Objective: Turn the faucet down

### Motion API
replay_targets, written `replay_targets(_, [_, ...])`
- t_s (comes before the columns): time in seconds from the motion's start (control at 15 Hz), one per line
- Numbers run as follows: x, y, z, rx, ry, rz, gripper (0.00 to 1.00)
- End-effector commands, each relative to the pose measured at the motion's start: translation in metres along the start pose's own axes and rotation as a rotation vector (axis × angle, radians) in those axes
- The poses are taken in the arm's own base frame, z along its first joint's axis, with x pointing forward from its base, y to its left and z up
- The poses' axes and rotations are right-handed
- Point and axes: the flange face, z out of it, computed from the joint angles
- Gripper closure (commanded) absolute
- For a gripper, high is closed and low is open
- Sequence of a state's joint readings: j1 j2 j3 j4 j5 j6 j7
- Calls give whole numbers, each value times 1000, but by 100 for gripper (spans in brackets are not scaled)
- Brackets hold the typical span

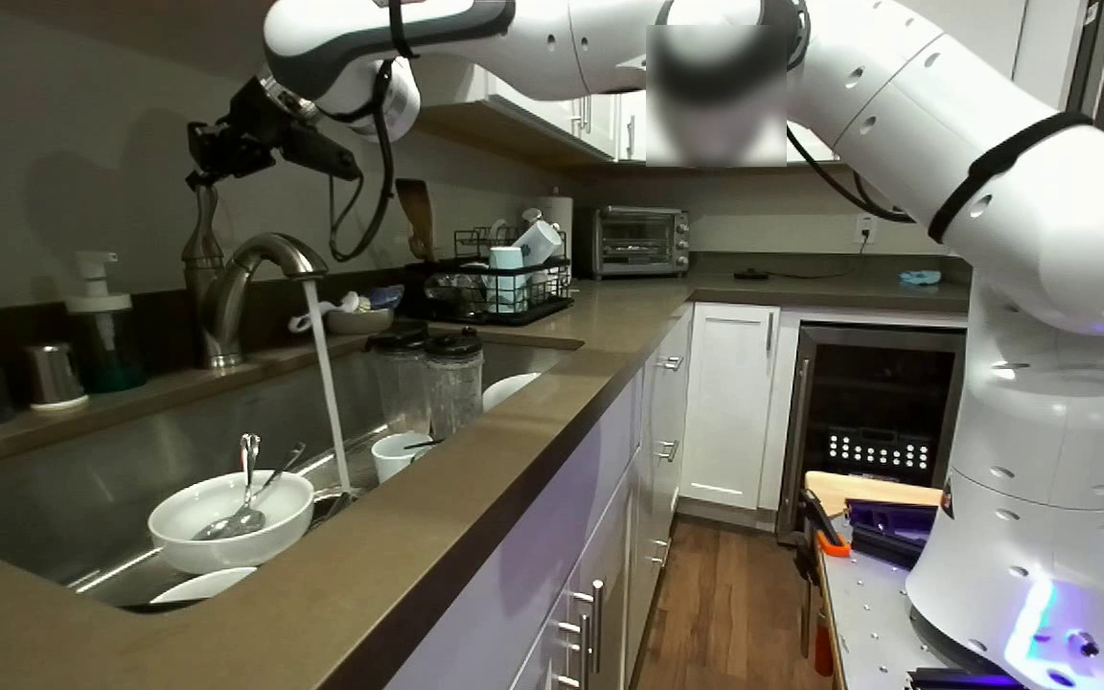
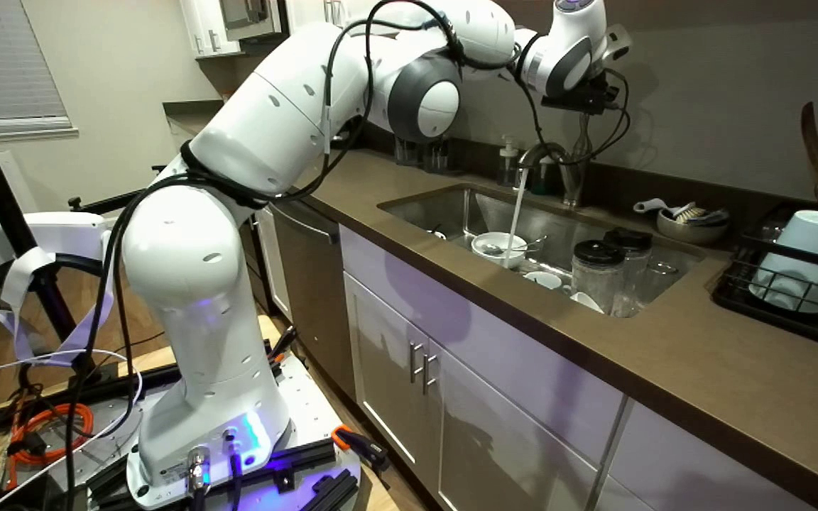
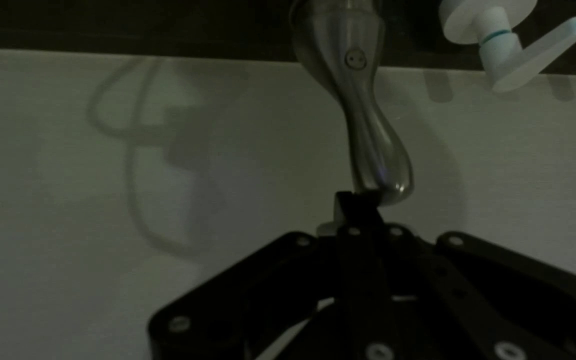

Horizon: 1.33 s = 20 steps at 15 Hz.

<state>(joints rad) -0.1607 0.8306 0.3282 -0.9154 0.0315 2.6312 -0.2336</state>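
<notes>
behind the sink stands the faucet, its near-upright handle directly below the gripper, which is pinched narrow, seemingly empty, apparently touching the handle's tip; the push should go downward.

smooth metal faucet, glossy bowl

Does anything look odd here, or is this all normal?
Yes: water runs from the faucet into the sink, though nobody is seen washing. Also, a blurred square masks part of an exterior view.
</notes>
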Motion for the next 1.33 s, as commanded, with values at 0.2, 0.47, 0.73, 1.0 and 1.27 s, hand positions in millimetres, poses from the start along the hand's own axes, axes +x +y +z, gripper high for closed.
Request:
replay_targets(0.2, [-30,-8,-1,10,-52,5,98])
replay_targets(0.47, [-36,-10,-9,12,-59,6,98])
replay_targets(0.73, [-42,-8,-19,12,-79,25,98])
replay_targets(1.0, [-53,-8,-27,12,-97,66,98])
replay_targets(1.27, [-57,-8,-35,-27,-39,82,98])
